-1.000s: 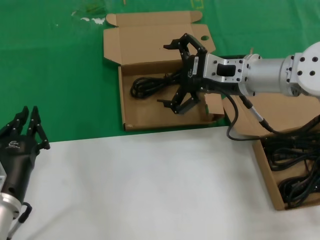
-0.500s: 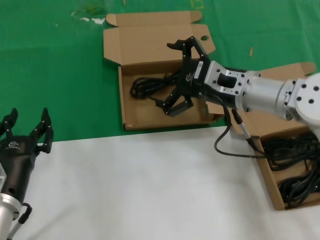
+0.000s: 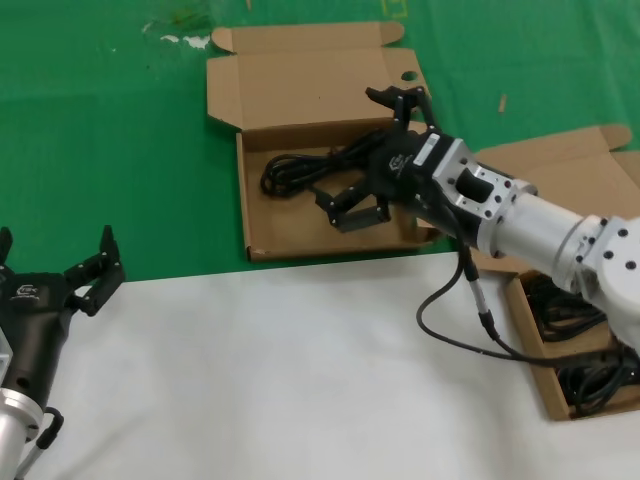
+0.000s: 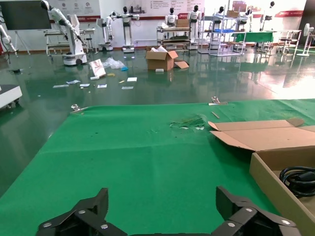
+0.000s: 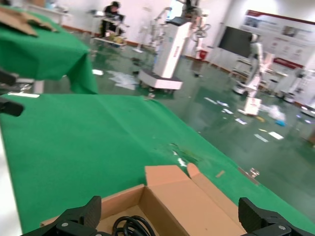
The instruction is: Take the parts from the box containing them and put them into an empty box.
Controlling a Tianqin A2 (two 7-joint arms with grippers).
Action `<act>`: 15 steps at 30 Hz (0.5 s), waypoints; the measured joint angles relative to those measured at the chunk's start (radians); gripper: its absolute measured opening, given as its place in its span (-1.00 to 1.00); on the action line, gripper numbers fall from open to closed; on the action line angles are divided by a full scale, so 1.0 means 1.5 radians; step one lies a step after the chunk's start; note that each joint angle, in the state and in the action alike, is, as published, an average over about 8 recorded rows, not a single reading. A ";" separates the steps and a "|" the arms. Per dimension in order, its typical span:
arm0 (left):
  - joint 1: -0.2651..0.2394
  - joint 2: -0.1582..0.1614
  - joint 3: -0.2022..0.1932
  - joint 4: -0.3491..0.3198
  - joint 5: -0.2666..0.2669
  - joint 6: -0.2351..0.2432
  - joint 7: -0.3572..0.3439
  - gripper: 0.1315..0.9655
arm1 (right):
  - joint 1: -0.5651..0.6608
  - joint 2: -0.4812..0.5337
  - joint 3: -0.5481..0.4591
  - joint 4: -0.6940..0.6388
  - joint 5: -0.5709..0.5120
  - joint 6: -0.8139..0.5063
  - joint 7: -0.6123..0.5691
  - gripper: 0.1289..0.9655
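The right gripper [image 3: 375, 155] is matte black with two slender, jointed fingers and a small white logo on its palm block, mounted on a silver-grey wrist housing with dark recessed panels that widens into a smooth cylindrical forearm and a rounded joint dotted with small dark screw holes. A thin black cable [image 3: 462, 318] with a short metallic connector partway along loops loosely beneath that forearm. The left gripper [image 3: 55, 283] is likewise black with a white logo on its tapered body, its fingers studded with small silver screws, and it joins a silver ribbed collar with a short black cable looping beside it.
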 joint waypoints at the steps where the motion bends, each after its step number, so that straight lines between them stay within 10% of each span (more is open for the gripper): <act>1: 0.000 0.000 0.000 0.000 0.000 0.000 0.000 0.31 | -0.008 -0.001 0.004 0.004 0.004 0.008 0.001 1.00; 15: 0.002 0.003 -0.003 0.000 0.003 0.002 -0.002 0.87 | -0.123 -0.016 0.061 0.060 0.061 0.119 0.012 1.00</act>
